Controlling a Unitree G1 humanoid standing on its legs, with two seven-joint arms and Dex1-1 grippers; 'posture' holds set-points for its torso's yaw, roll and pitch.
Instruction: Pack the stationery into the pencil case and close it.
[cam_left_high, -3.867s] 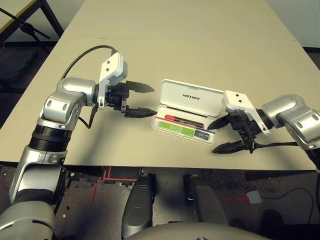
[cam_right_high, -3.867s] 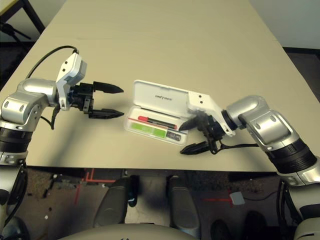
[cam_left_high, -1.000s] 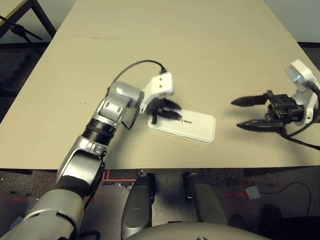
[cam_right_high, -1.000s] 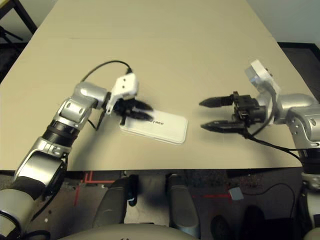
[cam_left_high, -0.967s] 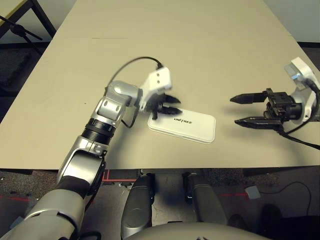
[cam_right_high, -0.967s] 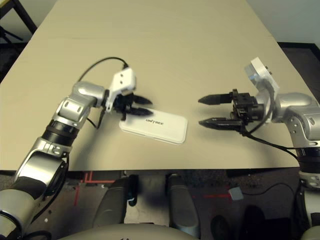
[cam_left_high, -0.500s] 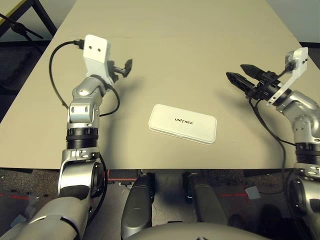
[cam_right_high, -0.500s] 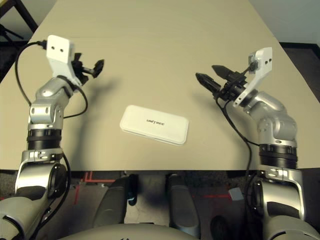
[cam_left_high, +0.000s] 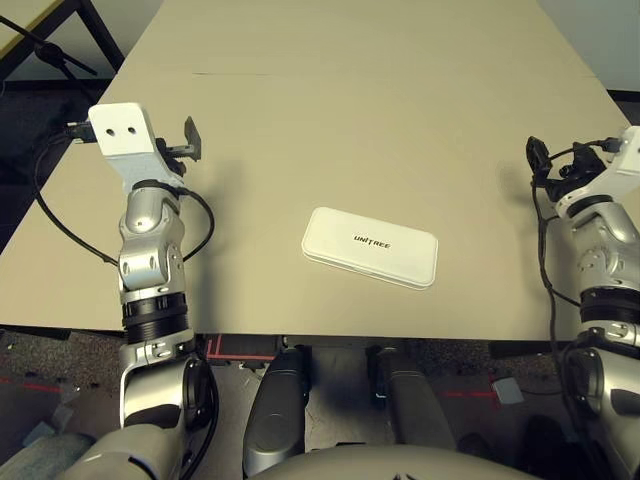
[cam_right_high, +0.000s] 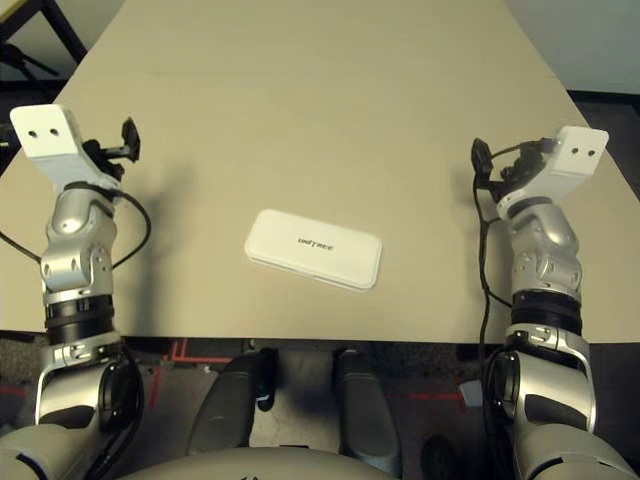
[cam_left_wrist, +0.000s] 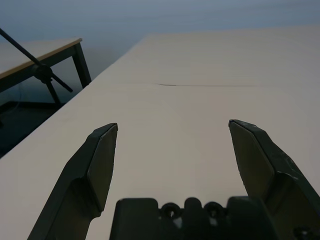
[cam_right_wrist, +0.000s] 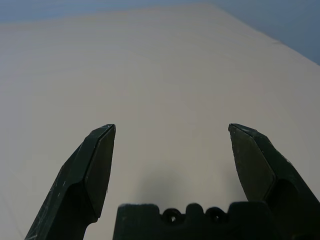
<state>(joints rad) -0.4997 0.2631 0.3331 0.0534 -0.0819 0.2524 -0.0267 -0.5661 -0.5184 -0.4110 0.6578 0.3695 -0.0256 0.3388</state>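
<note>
The white pencil case (cam_left_high: 370, 247) with black "UNITREE" lettering lies shut and flat near the table's front edge, midway between my arms. The green bar, red marker and silver clip are hidden. My left gripper (cam_left_high: 190, 140) is raised at the table's left side, well away from the case, pointing toward the far end. The left wrist view has its fingers (cam_left_wrist: 102, 150) spread wide apart, open and holding nothing. My right gripper (cam_left_high: 535, 158) is raised at the table's right side, also far from the case. Its fingers (cam_right_wrist: 100, 155) stand open over bare tabletop.
The beige table (cam_left_high: 350, 100) stretches far back, with a thin seam (cam_left_wrist: 200, 85) across it. A black stand (cam_left_high: 40, 45) and another table (cam_left_wrist: 35, 55) stand off the left edge.
The case, open with stationery inside at first, was shut under my left gripper. Both arms have since drawn back and upward to the table's sides, and the case has not moved.
</note>
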